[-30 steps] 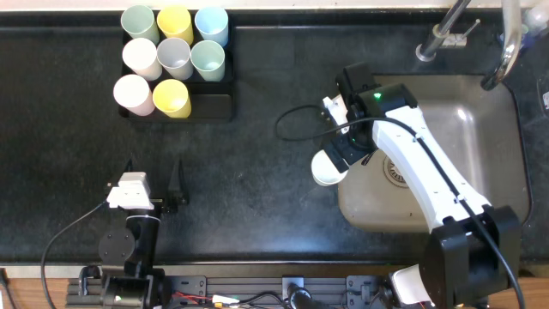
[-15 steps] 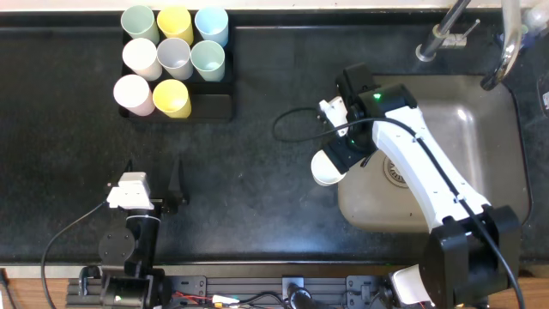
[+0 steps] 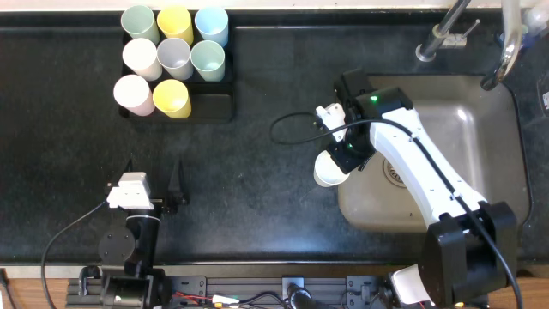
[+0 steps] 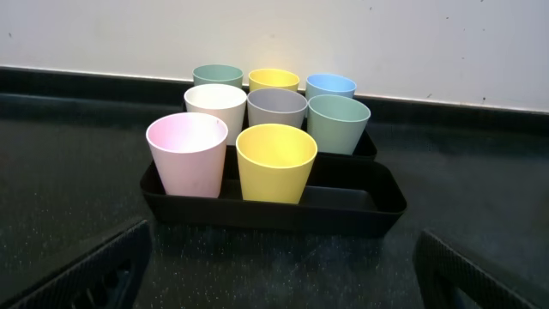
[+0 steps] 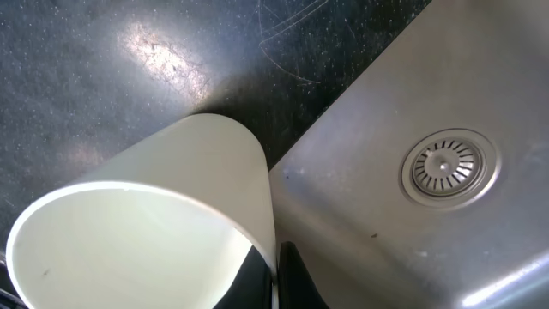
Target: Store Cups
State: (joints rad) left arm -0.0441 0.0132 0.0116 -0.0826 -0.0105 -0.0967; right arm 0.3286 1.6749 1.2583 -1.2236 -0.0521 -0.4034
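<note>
My right gripper (image 3: 337,160) is shut on the rim of a white cup (image 3: 328,169) that stands on the counter at the left edge of the sink (image 3: 480,120). In the right wrist view that white cup (image 5: 163,215) stands on the counter, beside the sink's corner. A black tray (image 3: 214,105) at the back left holds several cups, pastel green, yellow, blue, white, grey and pink. My left gripper (image 3: 154,178) stands open near the front left, facing the tray (image 4: 343,215), with nothing between its fingers.
The sink drain (image 5: 449,166) lies just beyond the held cup. A faucet (image 3: 446,30) stands at the back right. The tray's front right slot (image 4: 343,199) has no cup in it. A black cable (image 3: 292,129) loops off the right arm.
The right gripper has shifted slightly toward the left and front. The left arm has stayed still.
</note>
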